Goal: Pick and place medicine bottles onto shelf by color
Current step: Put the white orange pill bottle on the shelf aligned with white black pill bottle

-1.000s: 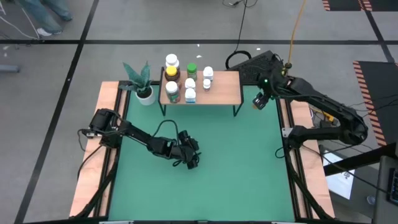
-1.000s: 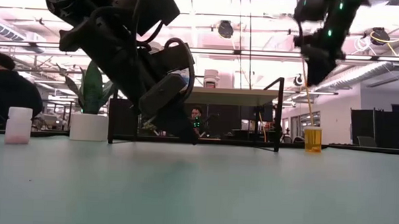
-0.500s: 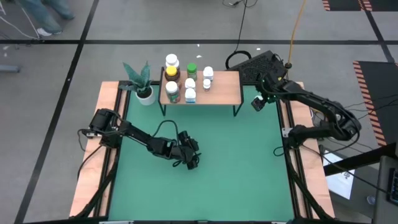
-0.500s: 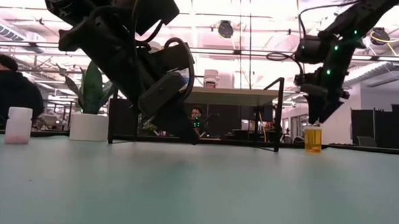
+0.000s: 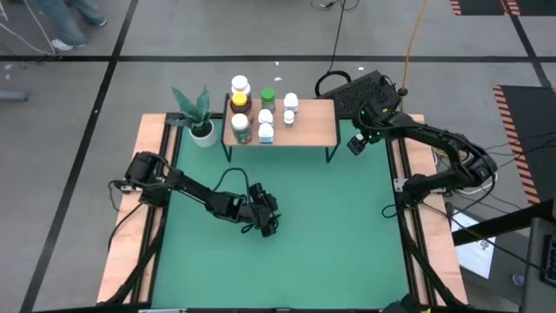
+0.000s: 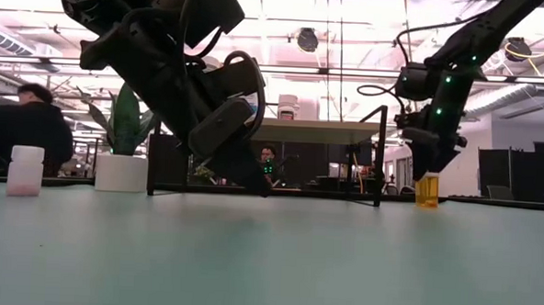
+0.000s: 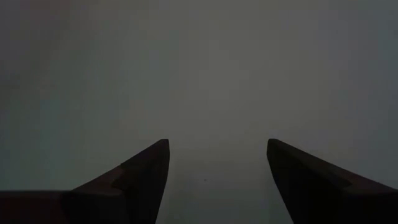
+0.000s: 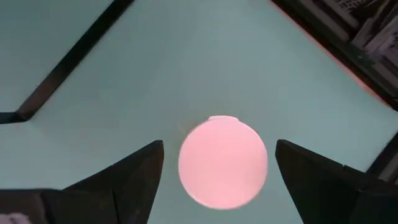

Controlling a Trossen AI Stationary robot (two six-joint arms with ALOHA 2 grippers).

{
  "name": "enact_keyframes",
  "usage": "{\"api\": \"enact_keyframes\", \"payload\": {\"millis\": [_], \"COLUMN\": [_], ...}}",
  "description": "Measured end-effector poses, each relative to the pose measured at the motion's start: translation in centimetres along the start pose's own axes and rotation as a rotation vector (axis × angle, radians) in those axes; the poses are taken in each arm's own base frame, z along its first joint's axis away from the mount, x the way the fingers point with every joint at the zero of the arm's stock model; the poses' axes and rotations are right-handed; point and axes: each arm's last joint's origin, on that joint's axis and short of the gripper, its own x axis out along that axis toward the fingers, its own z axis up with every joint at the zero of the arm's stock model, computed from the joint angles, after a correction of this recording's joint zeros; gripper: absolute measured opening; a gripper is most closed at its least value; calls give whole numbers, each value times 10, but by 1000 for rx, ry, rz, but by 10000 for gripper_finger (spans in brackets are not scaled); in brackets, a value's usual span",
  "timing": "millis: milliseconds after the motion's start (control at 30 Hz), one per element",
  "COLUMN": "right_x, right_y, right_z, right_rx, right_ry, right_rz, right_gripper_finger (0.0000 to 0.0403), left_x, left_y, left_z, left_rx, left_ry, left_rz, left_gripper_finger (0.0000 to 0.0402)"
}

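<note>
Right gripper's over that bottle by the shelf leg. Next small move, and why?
Probably lower straight down, then close. The right gripper is open, and the right wrist view shows the bottle's cap centred between its fingers but untouched. The low view shows the orange bottle standing on the table with the gripper just above it. The left gripper waits mid-table, open.

The shelf [image 5: 308,126] stood at the far edge of the table [image 5: 330,226], with eight medicine bottles [image 5: 261,109] grouped on its left and middle. A potted plant [image 5: 200,117] stood just left of the shelf. One bottle [image 6: 426,190] stood on the table right of the shelf, another [image 6: 25,170] near the left edge.
</note>
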Motion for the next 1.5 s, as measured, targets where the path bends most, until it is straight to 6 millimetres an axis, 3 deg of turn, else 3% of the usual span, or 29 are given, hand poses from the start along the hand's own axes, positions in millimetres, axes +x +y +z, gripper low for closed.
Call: {"api": "enact_keyframes", "payload": {"millis": [167, 367, 533, 700, 867, 1200, 1333, 1500], "right_x": [8, 9, 5, -8, -34, -132, -161, -178], "right_y": [0, 0, 0, 0, -1, 2, 16, 43], "right_z": [1, 1, 1, 0, -6, 18, 32, 48], "right_rx": [8, 23, 22, 16, 13, 19, -19, -96], "right_ry": [20, 22, 12, -32, -45, -162, -233, -276], "right_rz": [0, -2, -4, -8, -10, 7, 48, 121], "right_gripper_finger": [289, 241, 203, 204, 218, 206, 208, 205], "left_x": [0, 0, 0, 0, 0, 0, 2, 3], "left_y": [0, 0, 0, 0, 0, 0, 4, 5], "left_z": [0, 0, 0, 0, 0, 3, 4, 5], "left_rx": [0, -5, -6, -13, -13, -12, -16, -24], "left_ry": [0, 1, 1, 1, 1, -21, -20, -27], "left_rz": [0, 0, -1, 0, 0, -4, 4, 7], "left_gripper_finger": [274, 274, 274, 274, 274, 274, 274, 274]}}
